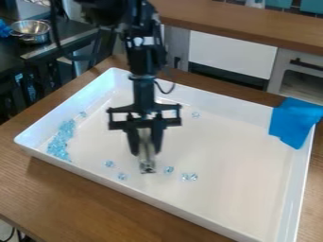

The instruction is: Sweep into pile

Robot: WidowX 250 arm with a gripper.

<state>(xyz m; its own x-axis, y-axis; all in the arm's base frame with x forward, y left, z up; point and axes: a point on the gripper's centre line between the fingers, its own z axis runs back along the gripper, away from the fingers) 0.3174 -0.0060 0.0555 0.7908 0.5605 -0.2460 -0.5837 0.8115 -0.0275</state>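
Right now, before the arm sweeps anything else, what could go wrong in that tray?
The silvery tool in the gripper is narrow, so the scattered clear-blue pieces might slip around it. The pile sits close to the white tray's side wall; a hard push could jam pieces there or flick some over. And the pieces behind the gripper, away from the others, could easily get missed.

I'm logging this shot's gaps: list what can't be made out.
Camera view:
- Clustered bluish pieces: too small and bunched to count.
- Tool in the gripper: upper part partly hidden by the fingers.
- Tray's nearest corner: cut off by bottom edge.
- Tray's far-right corner: covered by blue cloth.
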